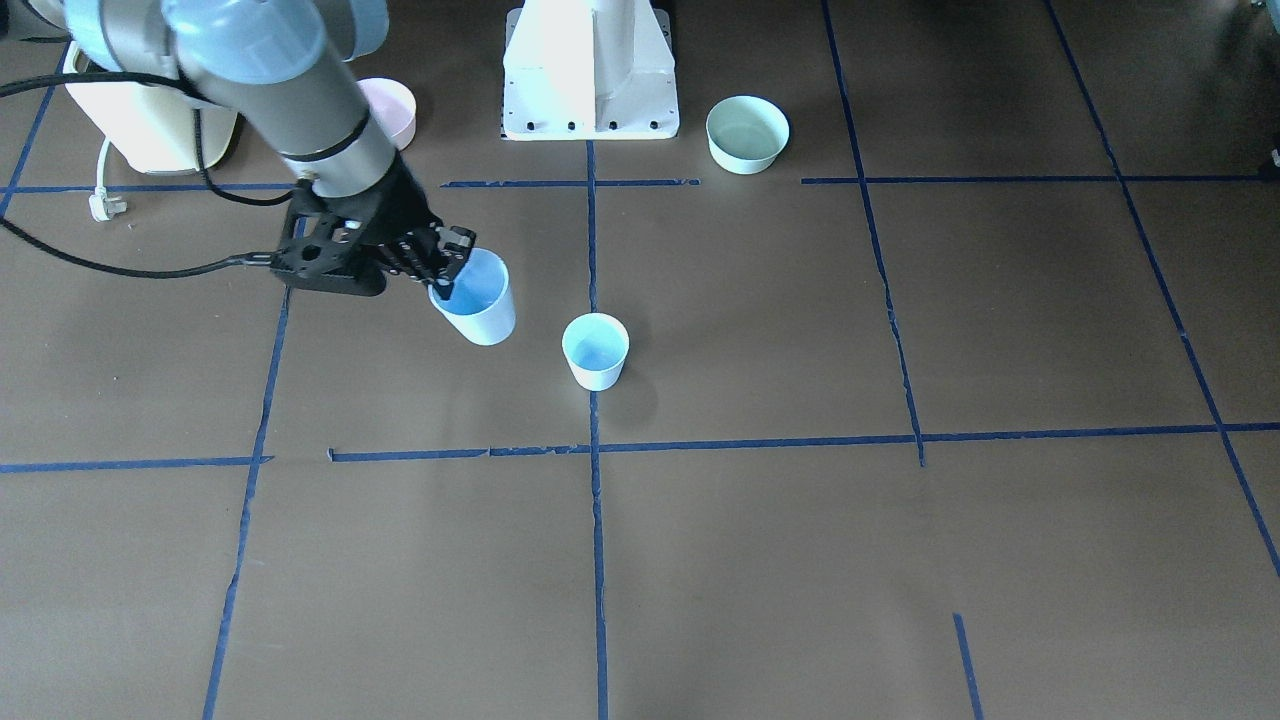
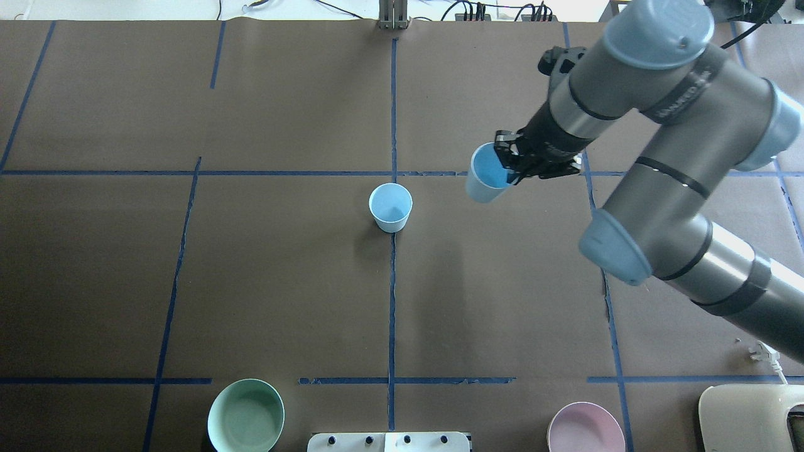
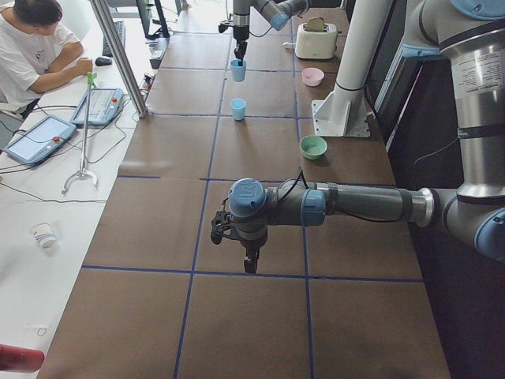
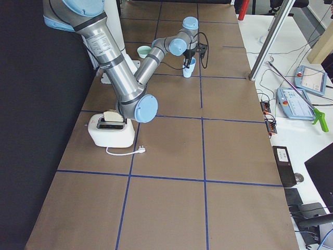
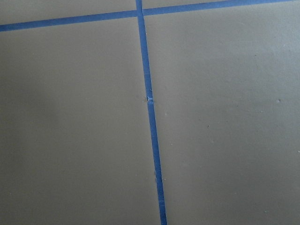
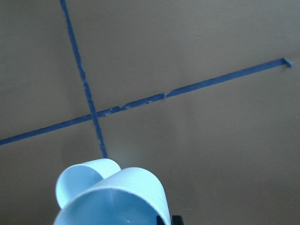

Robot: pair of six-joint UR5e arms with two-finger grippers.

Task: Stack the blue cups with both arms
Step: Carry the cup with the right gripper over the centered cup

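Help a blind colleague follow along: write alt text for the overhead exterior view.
The right arm's tool grips a pale blue cup by its rim, tilted, to the right of a second blue cup standing upright on the centre tape line. A mint-green bowl and a pink bowl sit at the near edge.

The surface (image 1: 760, 560) is brown and flat. Blue tape lines (image 1: 597, 560) cut it into big squares. A white desk (image 3: 47, 300) stands along one side, and a person (image 3: 31, 59) in a white shirt sits there near a tablet (image 3: 35, 138). A shiny metal pole (image 3: 118, 59) leans up at the edge. On the other side is a black space (image 4: 31, 156), maybe a wall or a curtain. The light is bright and even.
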